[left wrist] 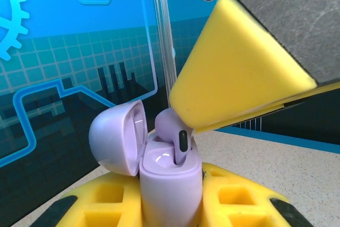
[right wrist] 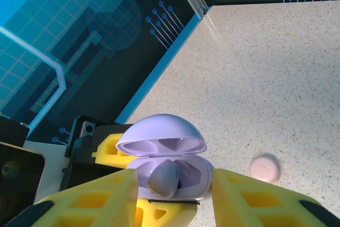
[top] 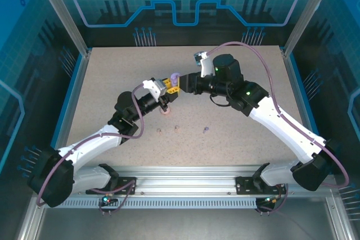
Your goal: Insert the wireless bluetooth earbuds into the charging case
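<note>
Above: my left pincer (top: pixel 165 100) pinches the purple case (top: pixel 175 76), with my right pincer (top: pixel 179 85) just beside it. Loose earbuds (top: pixel 176 128) lie on the table (top: pixel 112 82) behind both, toward my bases.

Left wrist: the purple earbud (left wrist: pixel 172 131) leans half-seated, a right finger (left wrist: pixel 239 78) touching it. I judge a skewed push could jam it or flick it out.

Right wrist: my right pincer is spread around that earbud. The lid (right wrist: pixel 162 134) is just beyond and the pink case (right wrist: pixel 265 167) off right, not obstructing.

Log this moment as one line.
left jaws: shut on purple case, lid open | right jaws: open astride purple earbud | earbud: half in case
</note>
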You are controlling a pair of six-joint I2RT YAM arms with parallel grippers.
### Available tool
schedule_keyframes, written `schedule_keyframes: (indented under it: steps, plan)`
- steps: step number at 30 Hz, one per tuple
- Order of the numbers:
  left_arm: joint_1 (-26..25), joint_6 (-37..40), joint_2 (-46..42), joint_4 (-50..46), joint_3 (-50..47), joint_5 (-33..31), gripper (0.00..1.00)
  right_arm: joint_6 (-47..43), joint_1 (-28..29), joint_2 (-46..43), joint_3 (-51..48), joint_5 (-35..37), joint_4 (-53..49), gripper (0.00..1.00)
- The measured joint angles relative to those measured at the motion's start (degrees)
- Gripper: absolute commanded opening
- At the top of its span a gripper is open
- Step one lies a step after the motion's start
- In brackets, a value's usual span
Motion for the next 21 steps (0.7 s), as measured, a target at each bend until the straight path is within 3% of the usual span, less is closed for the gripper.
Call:
schedule_keyframes:
  steps: [7,21]
  plan:
    - [0.0,0.02,-0.02,0.24,0.0,0.02,0.0,-0.28,0.81,0.0,0.76,1.09,-0.55,0.54]
    - [0.0,0.02,-0.02,0.09,0.0,0.02,0.0,-0.55,2.25,-1.36,0.85,2.38,-0.79,0.55]
